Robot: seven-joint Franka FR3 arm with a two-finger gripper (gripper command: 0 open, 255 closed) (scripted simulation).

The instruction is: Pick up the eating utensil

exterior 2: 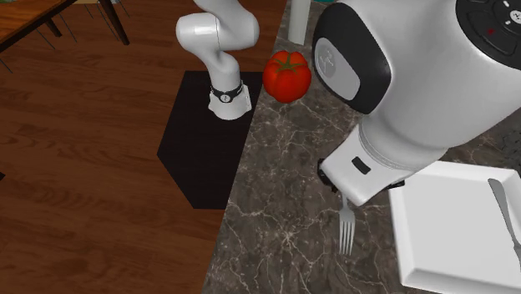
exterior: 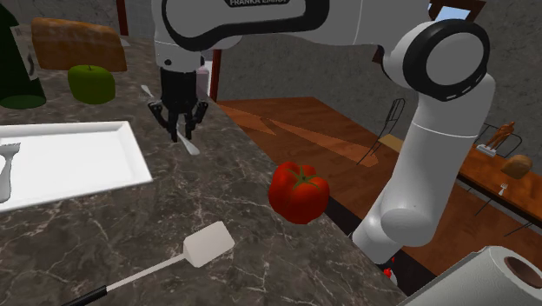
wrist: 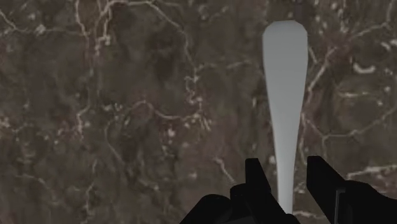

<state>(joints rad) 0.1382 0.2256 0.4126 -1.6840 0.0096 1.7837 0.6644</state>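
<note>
- Gripper (wrist: 286,168) fingers (wrist: 256,178) apart, straddling fork (wrist: 285,95) handle, not clasping.
- That fork flat on marble counter (exterior: 261,261), 10 o'clock of tomato (exterior: 298,191), shoulder view.
- Reach looks done; closing and lift left.

- A dark marble countertop (exterior: 226,226) with pale veins spans the work surface.
- A white rectangular tray (exterior: 95,156) lies on it toward the shoulder view's left.
- A red tomato (exterior: 299,191) with a green stem sits near the counter's edge.
- A spatula (exterior: 205,243) with a white blade and black handle lies flat in the foreground.
- A green apple (exterior: 91,83) stands just beside a brown bread loaf (exterior: 78,43) and a dark green bottle (exterior: 16,65).
- A paper towel roll (exterior: 495,274) shows at the lower right.
- A wooden floor (exterior 2: 92,150) lies below the counter.
</note>
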